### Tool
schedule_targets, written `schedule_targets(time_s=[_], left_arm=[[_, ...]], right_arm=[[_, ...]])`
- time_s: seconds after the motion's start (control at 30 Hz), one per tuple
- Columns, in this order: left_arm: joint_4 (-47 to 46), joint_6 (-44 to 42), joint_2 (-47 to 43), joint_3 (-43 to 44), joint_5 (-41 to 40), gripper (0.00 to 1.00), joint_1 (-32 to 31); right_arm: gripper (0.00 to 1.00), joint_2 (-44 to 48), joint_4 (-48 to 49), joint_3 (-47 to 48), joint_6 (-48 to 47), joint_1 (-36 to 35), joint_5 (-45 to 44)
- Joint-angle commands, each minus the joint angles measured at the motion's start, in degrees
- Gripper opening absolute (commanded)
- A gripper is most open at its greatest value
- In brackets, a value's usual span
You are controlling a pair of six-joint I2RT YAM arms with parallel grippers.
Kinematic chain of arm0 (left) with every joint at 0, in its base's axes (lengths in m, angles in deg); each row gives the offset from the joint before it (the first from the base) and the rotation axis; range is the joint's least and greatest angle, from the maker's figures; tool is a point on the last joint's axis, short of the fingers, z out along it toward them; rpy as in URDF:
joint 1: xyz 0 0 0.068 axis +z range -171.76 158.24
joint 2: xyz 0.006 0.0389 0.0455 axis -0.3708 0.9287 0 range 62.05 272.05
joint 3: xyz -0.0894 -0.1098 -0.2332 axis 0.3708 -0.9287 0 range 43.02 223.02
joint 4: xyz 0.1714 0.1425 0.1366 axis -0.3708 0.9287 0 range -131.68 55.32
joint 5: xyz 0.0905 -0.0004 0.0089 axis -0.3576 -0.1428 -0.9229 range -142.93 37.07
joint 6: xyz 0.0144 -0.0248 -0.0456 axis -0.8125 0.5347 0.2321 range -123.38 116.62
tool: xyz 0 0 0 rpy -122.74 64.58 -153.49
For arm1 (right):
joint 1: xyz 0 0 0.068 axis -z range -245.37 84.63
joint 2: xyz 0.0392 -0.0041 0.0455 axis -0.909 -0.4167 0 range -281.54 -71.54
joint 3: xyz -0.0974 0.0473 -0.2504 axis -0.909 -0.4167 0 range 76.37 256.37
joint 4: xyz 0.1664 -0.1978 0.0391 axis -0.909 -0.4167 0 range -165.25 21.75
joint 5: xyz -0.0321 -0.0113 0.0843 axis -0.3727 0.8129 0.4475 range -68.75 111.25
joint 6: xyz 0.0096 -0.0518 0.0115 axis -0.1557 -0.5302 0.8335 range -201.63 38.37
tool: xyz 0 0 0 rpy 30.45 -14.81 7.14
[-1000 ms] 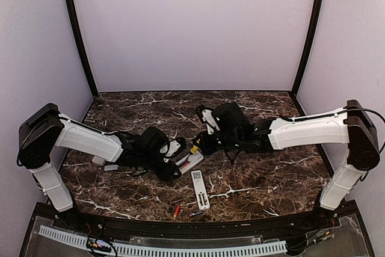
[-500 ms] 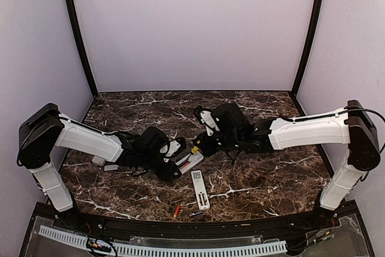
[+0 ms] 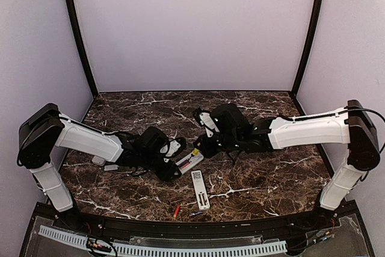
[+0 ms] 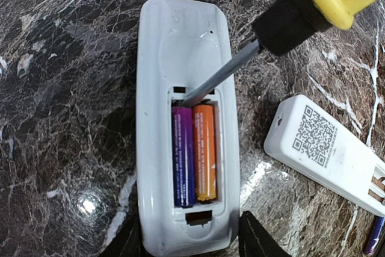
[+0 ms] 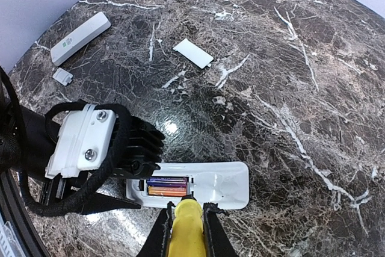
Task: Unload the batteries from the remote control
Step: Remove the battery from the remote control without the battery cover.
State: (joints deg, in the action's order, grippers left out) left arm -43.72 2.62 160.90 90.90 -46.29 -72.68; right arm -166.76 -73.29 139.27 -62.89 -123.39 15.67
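Note:
The white remote control [image 4: 180, 46] lies back-up on the marble, its battery bay open. Two batteries sit side by side in the bay, one purple-blue [image 4: 183, 154] and one orange [image 4: 204, 151]. My left gripper [image 4: 192, 240] is shut on the remote's near end, one black finger [image 4: 258, 240] on each side. My right gripper [image 5: 184, 215] is shut on a yellow-handled screwdriver [image 5: 185, 230]. The screwdriver's metal tip [image 4: 198, 93] rests at the far end of the batteries. From above, the remote [image 3: 189, 161] sits between the left gripper [image 3: 174, 164] and the right gripper [image 3: 201, 145].
A second white remote [image 3: 200, 189] with a QR label lies just right of the held one. Near the front edge lie a loose red battery [image 3: 176, 210] and a blue one [image 3: 196, 213]. A white cover plate [image 5: 193, 53], another remote [image 5: 80, 38] and a small white piece [image 5: 62, 76] lie farther off.
The right wrist has edged slightly to the left with the screwdriver. The left arm and the remote have not moved.

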Motion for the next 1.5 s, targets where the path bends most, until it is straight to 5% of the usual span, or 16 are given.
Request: schedule_targets(time_s=[0.0,0.33,0.83,1.47], left_arm=[[4.5,-1.0,3.4,-0.9,1.6,0.27,-1.2],[4.6,-1.1,3.4,-0.9,1.6,0.27,-1.2],[4.9,-1.1,3.5,-0.9,1.5,0.27,-1.2],[5.3,-1.2,3.5,-0.7,1.3,0.26,-1.2]], right_arm=[[0.0,-1.6,-2.6,0.5,-0.3,-0.1,0.4],[0.0,-2.0,1.0,-1.9,4.3,1.8,2.1],[0.0,-2.6,26.9,-13.8,21.9,13.5,36.6],[0.0,-0.6,33.2,-14.8,27.0,13.7,43.2]])
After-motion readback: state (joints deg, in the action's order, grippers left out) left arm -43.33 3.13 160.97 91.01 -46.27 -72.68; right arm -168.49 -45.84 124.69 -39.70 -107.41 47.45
